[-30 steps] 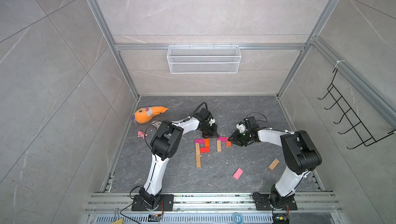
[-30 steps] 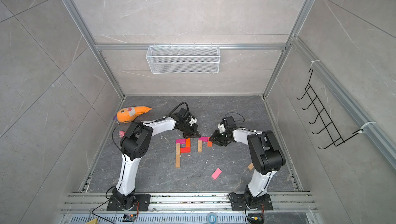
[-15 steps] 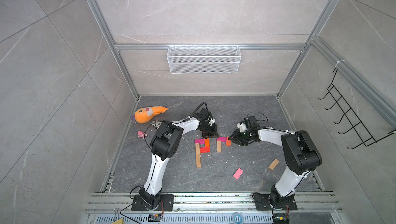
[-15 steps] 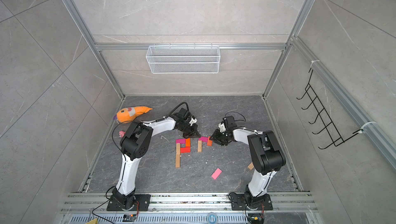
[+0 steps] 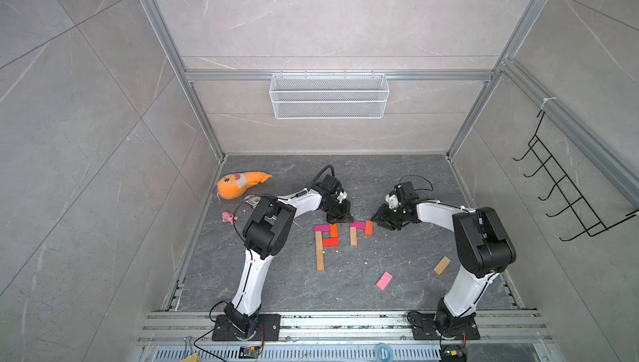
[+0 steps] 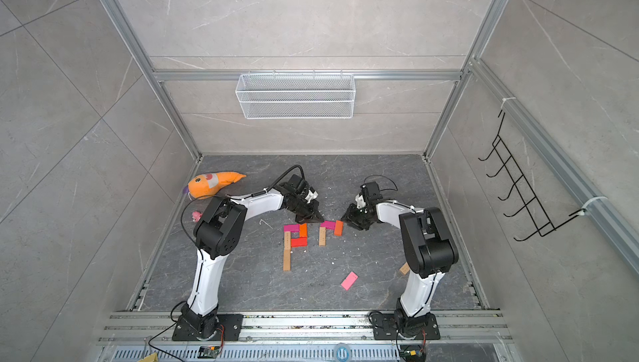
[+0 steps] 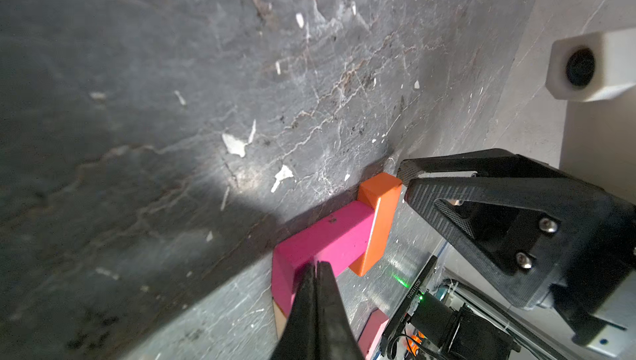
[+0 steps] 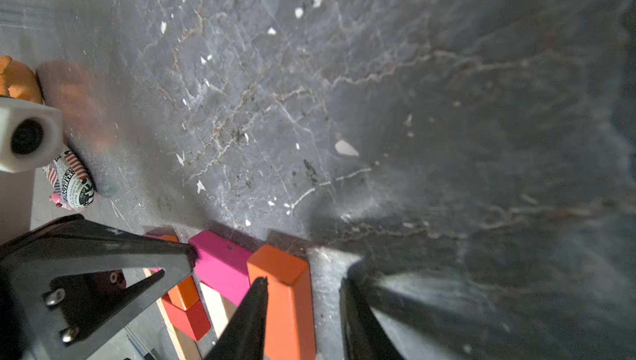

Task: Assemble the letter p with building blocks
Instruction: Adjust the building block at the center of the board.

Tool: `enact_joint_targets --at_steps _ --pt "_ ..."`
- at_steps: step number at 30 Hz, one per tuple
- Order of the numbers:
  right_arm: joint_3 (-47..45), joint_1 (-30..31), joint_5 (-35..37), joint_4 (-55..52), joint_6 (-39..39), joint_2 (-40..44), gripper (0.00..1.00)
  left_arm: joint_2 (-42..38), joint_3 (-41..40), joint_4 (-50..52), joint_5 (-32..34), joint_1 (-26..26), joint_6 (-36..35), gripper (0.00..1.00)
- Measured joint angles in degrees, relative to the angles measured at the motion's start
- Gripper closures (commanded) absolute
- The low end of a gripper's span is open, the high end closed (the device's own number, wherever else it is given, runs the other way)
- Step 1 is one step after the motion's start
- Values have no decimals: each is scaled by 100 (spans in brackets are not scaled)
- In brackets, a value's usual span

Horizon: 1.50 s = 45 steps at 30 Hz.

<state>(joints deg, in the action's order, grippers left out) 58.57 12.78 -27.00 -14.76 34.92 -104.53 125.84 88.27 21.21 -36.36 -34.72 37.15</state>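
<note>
Your left tool (image 7: 315, 265) is fully closed and holds nothing. Its paired tips meet a magenta brick (image 7: 330, 238) at the end nearest the letter p (image 5: 320, 242). Your right tool (image 8: 303, 281) stands partly open astride the orange brick (image 8: 278, 265) that butts against the magenta brick's other end. One finger (image 8: 253, 310) is against or just beside the orange brick's side; you cannot tell which. The other finger stands clear of the brick, with bare surface (image 8: 327, 272) showing between them, so nothing is clamped.

The letter p lies flat on the surface. It has a tan stem (image 5: 320, 260) with a closed loop at one end, made of a magenta top (image 5: 321, 228), an orange side (image 5: 333, 229) and a red bottom (image 5: 330, 242).

Just beside the P, on its loop side, is the partial figure both tools are working at. A short tan brick (image 5: 353, 236) runs parallel to the P's stem, the magenta brick lies across its end, and the orange brick turns down from that.

Farther out on the same side, well apart from the P, a light pink brick (image 5: 384, 280) and a loose tan brick (image 5: 442, 265) lie singly. On the P's stem side, well apart, are an orange plush toy (image 5: 238, 185) and a small pink plush (image 5: 229, 216).
</note>
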Motion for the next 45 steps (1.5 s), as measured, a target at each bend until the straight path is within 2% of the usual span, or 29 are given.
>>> enact_joint_targets --at_steps 13,20,26,32,45 --pt "417 -7 -48 -170 -22 -350 63 0 61 33 11 98 85 100" --pt "417 -7 -50 -170 -24 -348 63 92 820 286 33 162 28 100" --pt "417 -7 -50 -173 -24 -348 63 297 1115 463 28 164 -17 100" --pt "415 -7 -52 -170 -24 -348 63 575 1158 667 26 164 -74 100" --pt "374 -31 -98 -157 -22 -332 63 590 1088 767 24 164 -179 100"
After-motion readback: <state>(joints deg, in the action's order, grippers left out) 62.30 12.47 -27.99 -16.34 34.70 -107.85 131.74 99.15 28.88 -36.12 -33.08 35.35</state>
